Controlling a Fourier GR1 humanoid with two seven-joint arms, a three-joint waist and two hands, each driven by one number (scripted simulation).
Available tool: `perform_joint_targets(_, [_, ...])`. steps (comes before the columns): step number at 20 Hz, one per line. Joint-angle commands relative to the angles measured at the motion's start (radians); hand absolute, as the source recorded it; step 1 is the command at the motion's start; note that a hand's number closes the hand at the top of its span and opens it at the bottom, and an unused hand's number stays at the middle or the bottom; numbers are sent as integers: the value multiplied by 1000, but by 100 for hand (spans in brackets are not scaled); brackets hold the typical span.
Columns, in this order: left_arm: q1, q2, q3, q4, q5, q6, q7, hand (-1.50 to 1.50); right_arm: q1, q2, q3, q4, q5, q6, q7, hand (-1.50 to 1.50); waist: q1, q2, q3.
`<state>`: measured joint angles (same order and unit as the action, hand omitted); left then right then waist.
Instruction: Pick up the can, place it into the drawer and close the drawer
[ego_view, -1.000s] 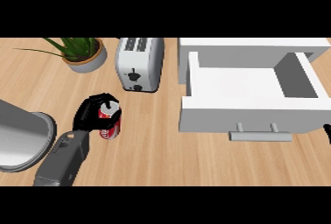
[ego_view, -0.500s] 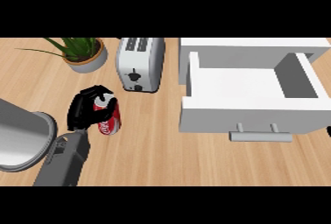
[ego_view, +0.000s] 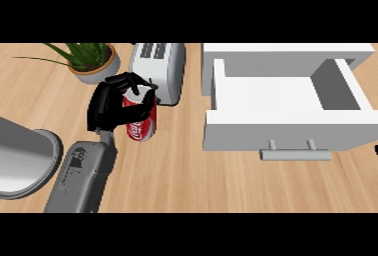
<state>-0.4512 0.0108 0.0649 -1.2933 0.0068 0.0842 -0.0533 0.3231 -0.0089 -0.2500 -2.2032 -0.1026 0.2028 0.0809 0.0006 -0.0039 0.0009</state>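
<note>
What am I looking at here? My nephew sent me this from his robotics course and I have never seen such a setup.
You are looking steeply down at a wooden kitchen counter, as if from the robot's own head. The grey bar coming in from the lower edge is the robot's forearm, and it ends in a black left hand. That hand is curled round a red can, which is what it has to put away. Only a black bit of the right hand shows, at the right edge.

To the right stands a white drawer, pulled open, with a handle on its front; nothing shows inside it. Behind the can is a white toaster, and beside that a potted plant. The grey round thing at the left edge is cut off, so I cannot tell what it is.
</note>
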Motion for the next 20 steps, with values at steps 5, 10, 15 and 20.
perform_joint_targets(5, [-190,-11,-203,-67,3,228,225,150,-19,-32,-66,12,-65,22,14,-150,-15,3,0])
perform_joint_targets(10, [-301,-11,-251,-60,-20,274,288,150,32,8,-18,-23,-26,24,-11,-150,-14,3,-1])
perform_joint_targets(15, [-511,-11,-224,56,2,316,344,150,-60,-36,-54,27,-49,18,37,-150,-17,5,-1])
perform_joint_targets(20, [-680,-11,-230,226,49,355,336,150,-28,-16,-26,1,-27,27,29,-150,-25,7,0])
